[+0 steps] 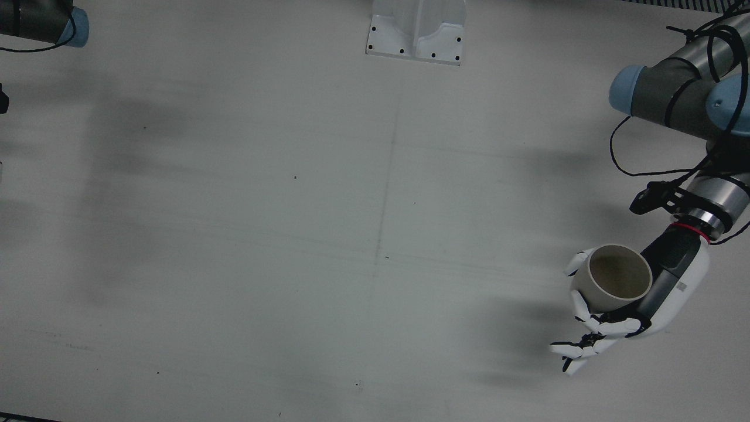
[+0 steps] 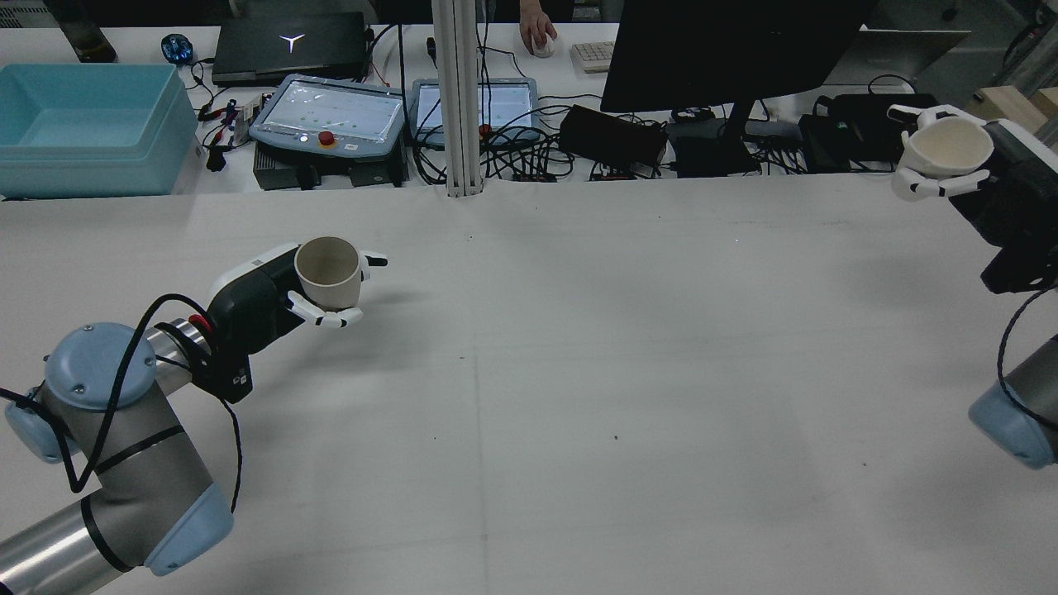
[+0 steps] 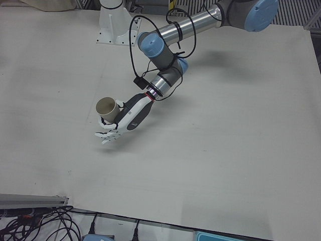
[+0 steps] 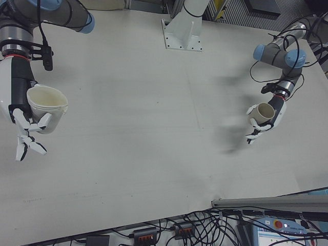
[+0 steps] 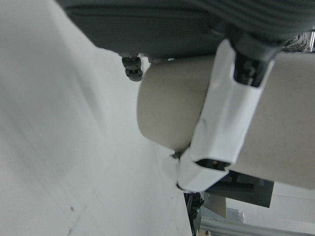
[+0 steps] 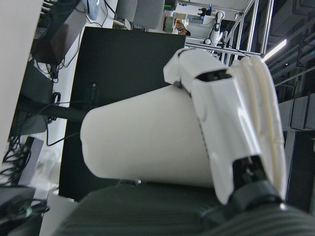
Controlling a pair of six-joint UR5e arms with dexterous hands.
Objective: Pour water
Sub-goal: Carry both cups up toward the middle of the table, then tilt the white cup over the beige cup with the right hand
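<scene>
Left hand [image 2: 273, 289]: we grip the beige cup [image 2: 328, 270] upright.
Right hand [image 2: 959, 169]: we grip the white cup [image 2: 945, 149].
Remaining: cups well apart; pouring not yet begun.

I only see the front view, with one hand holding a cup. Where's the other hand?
Observer: The right hand is off your view's left edge, raised high.
Operator: Is it holding anything?
Observer: Yes, a white cup, upright, mouth up.
Operator: Are the cups close together?
Observer: No, the left hand and its beige cup are on the opposite side of the table.
</scene>
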